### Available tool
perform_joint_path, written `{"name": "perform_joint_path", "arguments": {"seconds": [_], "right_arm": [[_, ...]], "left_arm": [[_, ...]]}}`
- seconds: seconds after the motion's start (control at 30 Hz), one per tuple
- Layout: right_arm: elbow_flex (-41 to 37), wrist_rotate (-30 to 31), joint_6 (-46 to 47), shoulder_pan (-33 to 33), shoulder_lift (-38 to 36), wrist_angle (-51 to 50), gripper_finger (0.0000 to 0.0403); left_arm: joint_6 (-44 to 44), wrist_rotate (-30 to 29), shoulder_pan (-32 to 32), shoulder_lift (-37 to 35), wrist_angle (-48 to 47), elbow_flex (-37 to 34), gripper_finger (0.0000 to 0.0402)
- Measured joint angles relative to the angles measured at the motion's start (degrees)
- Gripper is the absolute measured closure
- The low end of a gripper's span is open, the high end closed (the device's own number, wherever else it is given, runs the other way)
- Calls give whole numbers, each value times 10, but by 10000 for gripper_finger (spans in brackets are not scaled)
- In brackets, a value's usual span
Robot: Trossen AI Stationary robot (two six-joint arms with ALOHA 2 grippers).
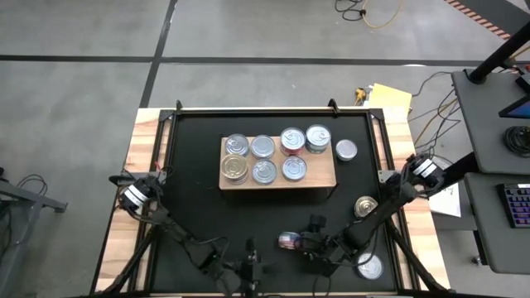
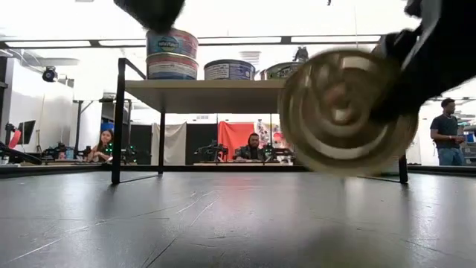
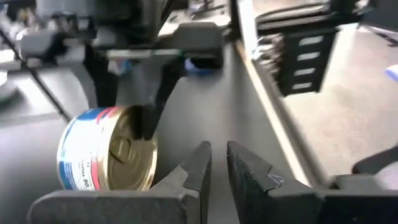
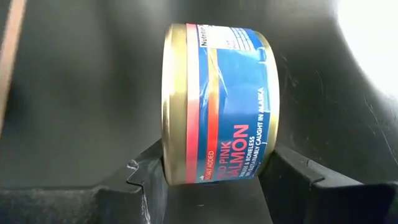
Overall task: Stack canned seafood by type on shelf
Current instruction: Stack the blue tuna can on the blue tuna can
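Right gripper grasped a salmon tin on its side, lower centre of the mat, left gripper slightly open and empty at the bottom edge, bare mat below the shelf.

A wooden shelf sits mid-mat, carrying at least eight tins, silver lids and one gold at its left front corner. One silver tin stands just beside the shelf's right end. A blue-and-red salmon can is tipped on its side, gold lid sideways. Two more tins rest right.
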Motion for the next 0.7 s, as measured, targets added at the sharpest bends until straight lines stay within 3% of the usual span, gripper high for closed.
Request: {"name": "perform_joint_path", "arguments": {"seconds": [0.13, 0.3, 0.47, 0.57, 0.7], "right_arm": [[-18, 1, 0, 9, -32, 39, 210], [-70, -20, -7, 12, -46, 172, 210], [-118, -48, -2, 9, -50, 270, 210], [-145, -80, -5, 8, -51, 382, 210], [-177, -155, 1, -4, -52, 506, 210]], "left_arm": [[63, -22, -20, -24, 4, 0, 365], [163, -96, -30, -37, 4, 0, 365], [192, -188, -32, -49, 3, 0, 365], [222, -252, -33, -56, 5, 0, 364], [324, -254, -37, -54, 2, 3, 347]]}}
